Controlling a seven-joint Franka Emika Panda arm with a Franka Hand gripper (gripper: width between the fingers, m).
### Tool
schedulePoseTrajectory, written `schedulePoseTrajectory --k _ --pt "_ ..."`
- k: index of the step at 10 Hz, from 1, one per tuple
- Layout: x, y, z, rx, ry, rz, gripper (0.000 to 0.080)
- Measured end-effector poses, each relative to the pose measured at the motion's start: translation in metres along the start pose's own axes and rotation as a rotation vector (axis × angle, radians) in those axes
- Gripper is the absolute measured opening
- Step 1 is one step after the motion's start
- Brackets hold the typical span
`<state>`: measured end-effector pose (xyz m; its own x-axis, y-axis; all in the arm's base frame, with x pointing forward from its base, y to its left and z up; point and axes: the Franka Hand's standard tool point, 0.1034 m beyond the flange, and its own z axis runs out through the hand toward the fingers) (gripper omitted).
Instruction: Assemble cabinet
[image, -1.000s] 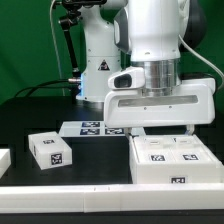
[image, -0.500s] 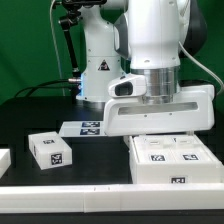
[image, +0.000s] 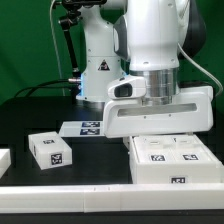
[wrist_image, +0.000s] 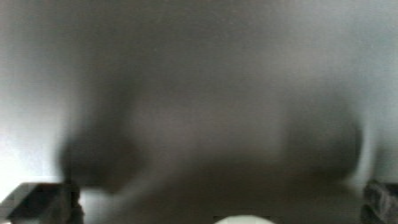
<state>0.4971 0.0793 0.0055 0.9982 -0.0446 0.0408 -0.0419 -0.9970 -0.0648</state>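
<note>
a black table (image: 100, 170) stands before a green curtain, and in the blurred wrist view the dark fingers (wrist_image: 36, 202) sit wide apart at opposite edges with nothing clearly between them. the gripper (image: 160, 134) is lowered at the back end of the cabinet (image: 170, 165), which lies on the table at the exterior view's right. to the cabinet's left in that view are the marker board (image: 88, 127) and, well apart, a small tagged white block (image: 50, 150).
</note>
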Motion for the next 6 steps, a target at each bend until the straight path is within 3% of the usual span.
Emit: schedulePoseTrajectory --k 1,4,5,6 --pt "0.0 0.0001 0.0001 0.0 0.0 -0.004 0.0796" --pt "0.0 0.0002 0.0002 0.0 0.0 -0.021 0.0388" --pt "-0.0002 0.0 0.0002 0.0 0.0 -0.023 0.0388" --pt "-0.0003 -0.0004 0.0003 0.0 0.0 -0.026 0.0198"
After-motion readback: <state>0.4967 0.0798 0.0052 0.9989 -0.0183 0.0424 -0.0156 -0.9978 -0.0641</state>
